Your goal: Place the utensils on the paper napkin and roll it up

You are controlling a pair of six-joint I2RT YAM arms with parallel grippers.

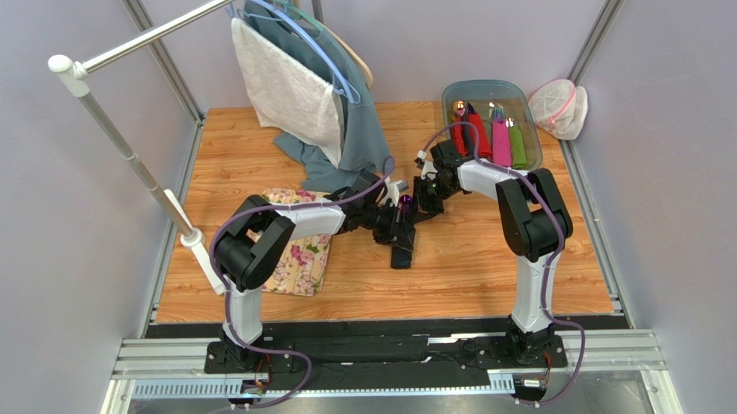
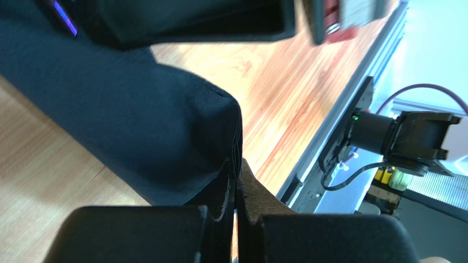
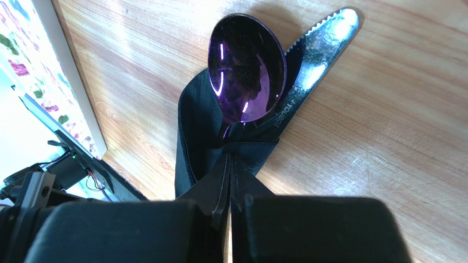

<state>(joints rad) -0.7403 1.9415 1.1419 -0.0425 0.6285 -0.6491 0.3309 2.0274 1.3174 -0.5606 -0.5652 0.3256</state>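
Over at the far right corner of the table (image 1: 494, 276), the clear bin (image 1: 445, 103) holds four rolls side by side: two red (image 1: 478, 134), one pink (image 1: 501, 143) and one green (image 1: 518, 147), with utensil tips poking out at their far ends.

Mid-table, both arms meet over the paper napkin (image 1: 402, 247), a dark, narrow bundle lying well clear of every edge. The left gripper (image 2: 236, 211) is pressed together on a fold of the napkin (image 2: 137, 126), its cloth bunched up right at the fingers. The right gripper (image 3: 229, 200) pinches the napkin (image 3: 195, 131) too, and out of that wrap stick the purple spoon (image 3: 247, 68) and a serrated knife (image 3: 321, 41), the spoon bowl overlapping the blade, both resting partly on the napkin.

There is open wood along the near edge and to the right of the bundle. On the left, the floral mat (image 1: 305, 264) lies partly under the left arm. At the far edge a white towel (image 1: 280, 86) and a teal garment (image 1: 360, 134) hang from the rack (image 1: 131, 160), the garment's hem reaching the table just behind the grippers. A mesh bag (image 1: 557, 107) sits beside the bin, beyond the table's right edge.
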